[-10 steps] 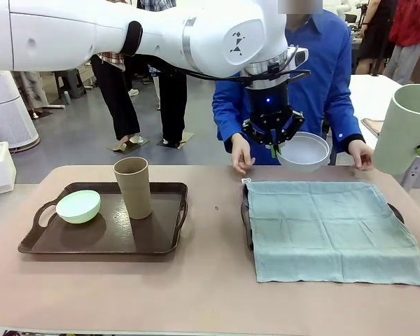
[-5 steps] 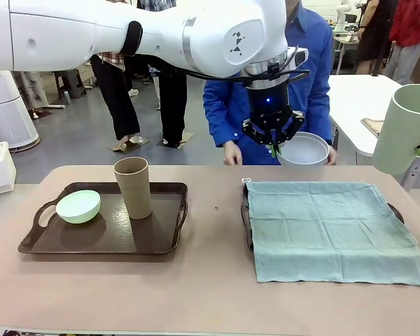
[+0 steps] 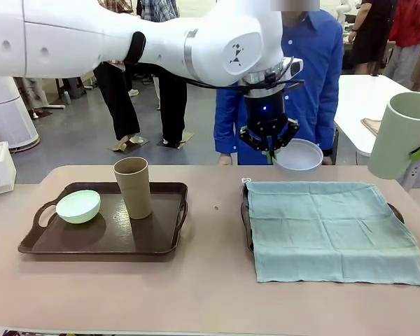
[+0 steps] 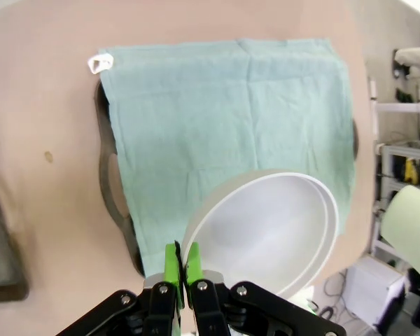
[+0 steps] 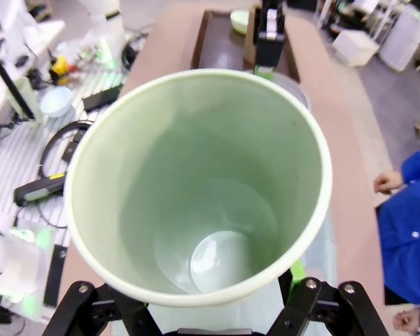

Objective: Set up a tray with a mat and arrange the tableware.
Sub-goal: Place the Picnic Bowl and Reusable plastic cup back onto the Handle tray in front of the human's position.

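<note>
My left gripper (image 3: 271, 155) hangs above the far edge of the mat, shut on the rim of a pale grey-blue bowl (image 3: 298, 155); in the left wrist view the green pads (image 4: 173, 262) pinch that bowl (image 4: 266, 234) over the teal mat (image 4: 224, 126). The mat (image 3: 332, 227) covers a dark tray (image 3: 246, 217) at right. My right gripper, fingers hidden behind it, holds a pale green cup (image 3: 400, 136) in the air at the far right; the cup (image 5: 196, 182) is seen from above. A mint green bowl (image 3: 78, 206) and a tan brown cup (image 3: 134, 187) stand on the left tray (image 3: 161, 241).
A person in a blue shirt (image 3: 315, 77) stands at the far side behind my left gripper. Other people stand farther back on the floor. A white table (image 3: 360, 98) sits behind at right. Bare tabletop (image 3: 213, 210) lies between the two trays.
My left gripper with the grey-blue bowl has lowered slightly and shifted a little left. The person's hands have withdrawn from the table's far edge. The green cup has moved slightly.
</note>
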Controlling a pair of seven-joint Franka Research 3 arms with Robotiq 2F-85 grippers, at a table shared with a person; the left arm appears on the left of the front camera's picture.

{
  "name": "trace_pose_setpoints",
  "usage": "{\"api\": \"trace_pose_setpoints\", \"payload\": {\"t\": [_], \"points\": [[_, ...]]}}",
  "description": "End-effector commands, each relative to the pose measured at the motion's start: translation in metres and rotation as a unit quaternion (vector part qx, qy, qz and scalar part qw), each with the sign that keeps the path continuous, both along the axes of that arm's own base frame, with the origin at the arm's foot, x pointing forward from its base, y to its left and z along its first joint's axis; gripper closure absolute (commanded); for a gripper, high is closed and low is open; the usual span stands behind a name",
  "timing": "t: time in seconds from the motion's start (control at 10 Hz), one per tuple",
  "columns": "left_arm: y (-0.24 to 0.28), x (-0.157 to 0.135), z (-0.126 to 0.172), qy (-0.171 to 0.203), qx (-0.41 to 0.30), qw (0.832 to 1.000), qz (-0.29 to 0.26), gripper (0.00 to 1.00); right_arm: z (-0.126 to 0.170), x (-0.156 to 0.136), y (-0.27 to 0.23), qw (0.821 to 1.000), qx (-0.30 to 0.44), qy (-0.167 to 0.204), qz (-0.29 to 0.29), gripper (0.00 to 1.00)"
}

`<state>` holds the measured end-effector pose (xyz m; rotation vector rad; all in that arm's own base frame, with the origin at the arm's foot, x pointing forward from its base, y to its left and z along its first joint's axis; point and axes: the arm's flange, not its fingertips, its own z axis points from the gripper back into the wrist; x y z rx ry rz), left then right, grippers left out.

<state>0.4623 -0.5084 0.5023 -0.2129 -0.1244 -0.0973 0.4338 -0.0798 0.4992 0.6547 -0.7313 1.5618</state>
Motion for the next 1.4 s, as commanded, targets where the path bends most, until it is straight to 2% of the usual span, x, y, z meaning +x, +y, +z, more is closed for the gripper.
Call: {"api": "trace_pose_setpoints", "payload": {"t": [0.0, 0.3, 0.6, 1.0, 1.3], "points": [[-0.003, 0.010, -0.034, 0.015, 0.000, 1.000, -0.017, 0.96, -0.045, 0.026, 0.000, 0.999, 0.039, 0.005, -0.003, 0.16], [-0.018, 0.012, -0.070, 0.029, 0.020, 0.999, -0.030, 0.96, -0.106, 0.036, 0.005, 0.999, 0.032, 0.035, 0.000, 0.16], [-0.025, 0.015, -0.095, 0.033, 0.031, 0.998, -0.035, 0.96, -0.150, 0.041, 0.004, 0.998, 0.039, 0.051, 0.005, 0.16], [-0.029, 0.022, -0.119, 0.027, 0.033, 0.998, -0.034, 0.96, -0.181, 0.049, 0.000, 0.998, 0.036, 0.057, 0.003, 0.16], [-0.030, 0.028, -0.133, 0.026, 0.033, 0.999, -0.034, 0.96, -0.186, 0.052, -0.003, 0.998, 0.040, 0.051, 0.002, 0.16]]}}
